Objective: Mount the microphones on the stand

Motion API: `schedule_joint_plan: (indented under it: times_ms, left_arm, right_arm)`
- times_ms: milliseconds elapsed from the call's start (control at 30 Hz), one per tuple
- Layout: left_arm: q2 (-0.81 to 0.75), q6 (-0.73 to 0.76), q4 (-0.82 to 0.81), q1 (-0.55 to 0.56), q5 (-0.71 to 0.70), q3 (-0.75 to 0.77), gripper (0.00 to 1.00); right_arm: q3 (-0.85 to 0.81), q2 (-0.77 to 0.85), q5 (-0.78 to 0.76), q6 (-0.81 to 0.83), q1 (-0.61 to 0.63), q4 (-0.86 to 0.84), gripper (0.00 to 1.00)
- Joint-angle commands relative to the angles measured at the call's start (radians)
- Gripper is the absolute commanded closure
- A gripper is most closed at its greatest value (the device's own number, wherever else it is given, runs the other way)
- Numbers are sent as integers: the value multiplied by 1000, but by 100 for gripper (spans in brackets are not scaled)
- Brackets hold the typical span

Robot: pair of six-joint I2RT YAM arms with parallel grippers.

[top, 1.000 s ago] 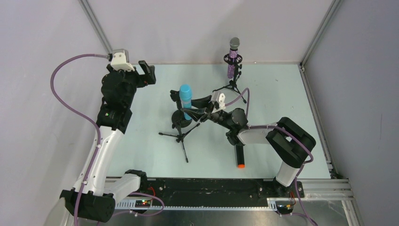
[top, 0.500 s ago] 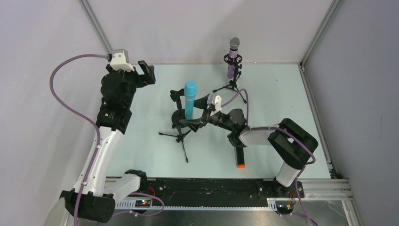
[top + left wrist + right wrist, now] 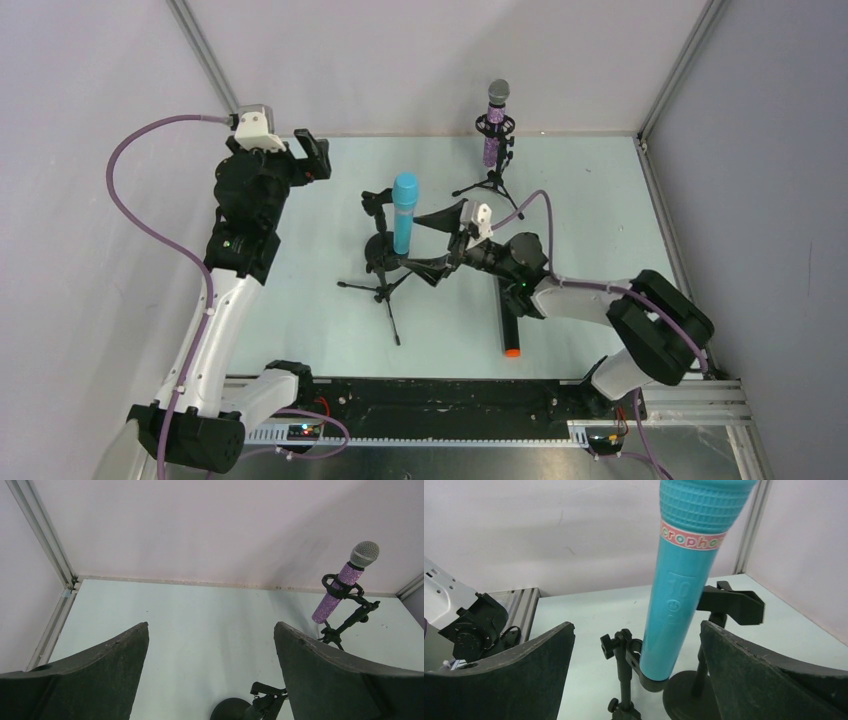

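both pairs of jaws stand wide and hold nothing. your right gripper (image 3: 430,243) is at the middle of the table (image 3: 600,220), with one finger on each side of the light-blue microphone (image 3: 404,215). the right wrist view shows a gap between each finger and the microphone, so nothing touches it. this microphone stands upright in the ring of the tripod stand (image 3: 385,290). the purple microphone (image 3: 492,135) sits in its own stand at the far edge. your left gripper (image 3: 315,155) hangs at the far left, well apart from everything.

by my judgement two of the three microphones are mounted, and the step with the blue one is done. the black microphone (image 3: 510,325) with the orange end lies flat on the table, partly hidden under your right arm. the empty stand (image 3: 376,205) with the round base is just behind the blue one.

for the next move, pull the right gripper straight back so that no finger knocks the blue microphone. then go down to the black one, take it near the middle and bring it to the empty clip. the two stands are very near each other, so approach with care.
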State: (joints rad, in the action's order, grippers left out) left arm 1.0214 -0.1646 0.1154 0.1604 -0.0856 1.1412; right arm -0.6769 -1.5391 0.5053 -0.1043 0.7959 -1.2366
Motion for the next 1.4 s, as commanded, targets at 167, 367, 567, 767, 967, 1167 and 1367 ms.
schedule_joint_plan:
  times_ms: [167,367,567,767,967,1167,1367]
  left_arm:
    - [4,-4,-31,-4,22,53,2]
    - [-65,-61,-10,-4,68,-53,2]
    - [-194,-107,62,-4,109,-204,2]
    - [-283,-84,267,-4,177,-254,2]
    - [-260,16,472,-4,177,-214,2]
    - [-182,83,582,-2,233,-157,2]
    - [-163,155,591,19,276,-160,2]
  right_arm:
    - [44,287,-53,55,-66,380,1]
    - [43,428,-156,140,-88,698,1]
    - [44,478,-178,148,-110,837,1]
    - [43,481,-175,144,-115,884,1]
    - [43,453,-166,109,-124,887,1]
    - [43,420,-153,65,-132,864,1]
    - [43,419,-161,69,-143,885,1]
